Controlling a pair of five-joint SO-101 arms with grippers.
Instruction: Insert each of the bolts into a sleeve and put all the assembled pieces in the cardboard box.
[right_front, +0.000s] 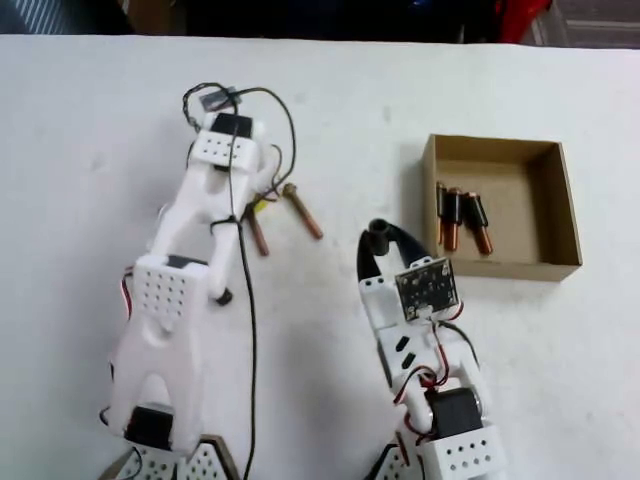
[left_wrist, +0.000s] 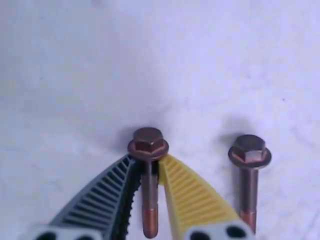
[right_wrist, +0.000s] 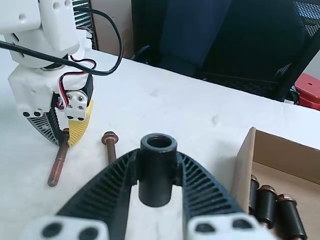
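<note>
On table (right_front: 90, 110): L fingers (left_wrist: 190, 195) tight on bolt (left_wrist: 148, 146), head past tips; R fingers (right_wrist: 205, 192) tight on upright sleeve (right_wrist: 157, 167).

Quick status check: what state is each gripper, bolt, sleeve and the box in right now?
Left gripper: shut on held bolt.
Held bolt: bare, no sleeve, clamped by its shank.
Loose bolt: bare, lying flat on table.
Right gripper: shut on sleeve.
Sleeve: upright, bore empty.
Cardboard box: open, three assembled pieces inside.
</note>
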